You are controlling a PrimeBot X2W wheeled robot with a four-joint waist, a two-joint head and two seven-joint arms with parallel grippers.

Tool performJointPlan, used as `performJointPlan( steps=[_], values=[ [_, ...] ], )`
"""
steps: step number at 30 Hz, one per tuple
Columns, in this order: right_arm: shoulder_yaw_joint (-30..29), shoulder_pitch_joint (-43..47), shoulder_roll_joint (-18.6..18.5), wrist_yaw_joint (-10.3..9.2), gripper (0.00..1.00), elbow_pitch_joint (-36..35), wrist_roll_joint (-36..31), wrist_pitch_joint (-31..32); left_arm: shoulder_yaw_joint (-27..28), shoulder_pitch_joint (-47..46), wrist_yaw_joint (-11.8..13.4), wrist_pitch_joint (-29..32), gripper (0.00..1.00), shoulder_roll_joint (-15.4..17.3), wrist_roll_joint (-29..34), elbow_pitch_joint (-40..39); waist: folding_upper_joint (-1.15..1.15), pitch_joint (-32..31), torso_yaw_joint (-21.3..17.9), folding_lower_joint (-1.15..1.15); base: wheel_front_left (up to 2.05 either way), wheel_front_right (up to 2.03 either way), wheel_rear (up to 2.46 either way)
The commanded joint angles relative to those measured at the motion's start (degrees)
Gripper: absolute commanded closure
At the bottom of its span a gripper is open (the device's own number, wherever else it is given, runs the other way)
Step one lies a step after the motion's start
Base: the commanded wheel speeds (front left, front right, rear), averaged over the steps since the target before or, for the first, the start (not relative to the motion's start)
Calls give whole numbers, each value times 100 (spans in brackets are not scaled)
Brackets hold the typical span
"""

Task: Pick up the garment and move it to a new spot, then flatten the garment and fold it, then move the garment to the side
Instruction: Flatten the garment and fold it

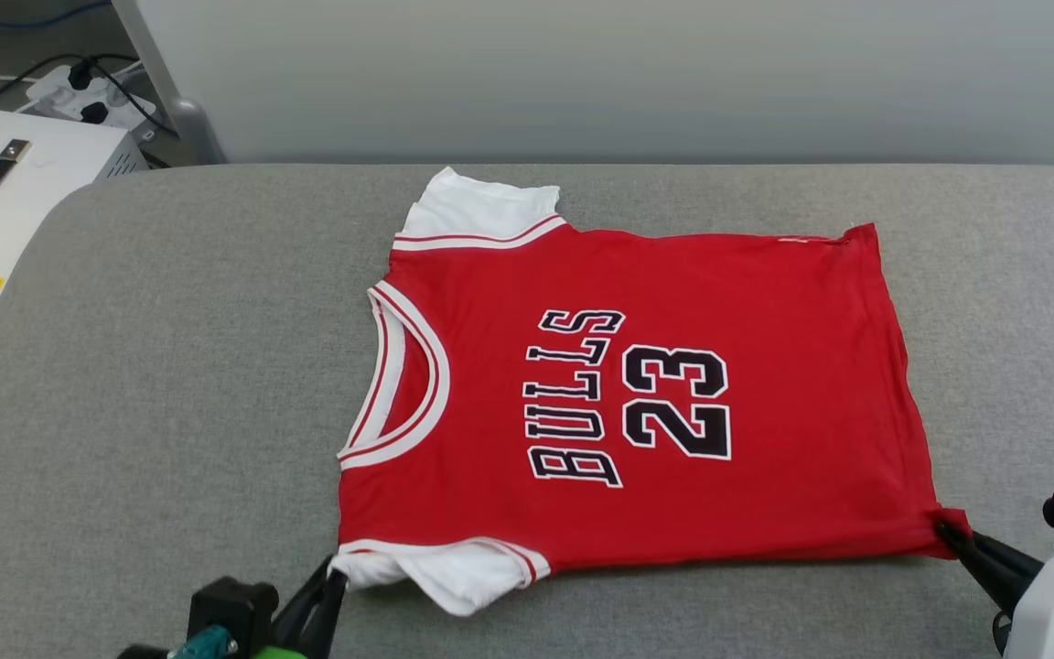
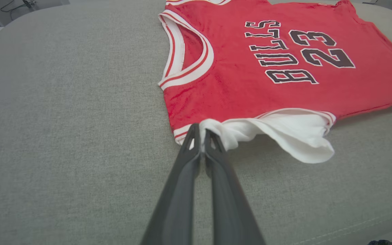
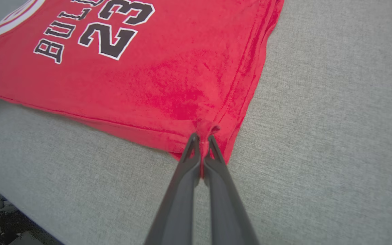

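The red Bulls jersey T-shirt (image 1: 637, 394) is laid flat, print up, at the centre of the grey padded table (image 1: 170, 384), with its collar (image 1: 399, 384) turned to 9 o'clock and its hem to 3 o'clock. The left gripper (image 1: 333, 566) is closed on the bunched edge of the near white sleeve (image 1: 454, 572), at 7 o'clock of the shirt. The right gripper (image 1: 952, 535) is clamped on the near hem corner (image 1: 920, 531), at 4 o'clock.

Both holds are taken on very little cloth, so a corner could be lost if the near edge is lifted or carried toward 12 o'clock too briskly. Because the sleeve is held rather than the shoulder, the red body could be left sagging at that end and a skewed fold produced. Whether both layers are caught at the hem cannot be told; if only the upper one is, the shirt would be opened rather than folded. The near edge would likely be twisted by uneven travel of the two arms.

Counted: one shirt, two white sleeves (the far sleeve (image 1: 481, 206) at 11 o'clock), one collar and two grippers. Beyond the table at 10 o'clock, one white case (image 1: 24, 174) and one power strip (image 1: 79, 87) are counted
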Motion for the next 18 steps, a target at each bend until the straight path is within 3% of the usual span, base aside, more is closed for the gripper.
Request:
performJointPlan(
  steps=[1, 9, 18],
  values=[
    [-169, -23, 65, -5, 100, -83, -102, 57, 48, -316, -85, -2, 100, 59, 116, 59, 0, 135, -27, 1, 0, 0, 0],
    [-897, -468, 276, -5, 100, -498, -432, 527, 67, -1690, -564, 265, 100, 98, 576, 393, 0, 756, -162, 1, 0, 0, 0],
    [-1339, -1181, 416, -5, 100, -555, -690, 972, 63, -3127, -1158, 330, 100, -262, 827, 1389, 0, 1566, -201, 1, 0, 0, 0]
  ],
)
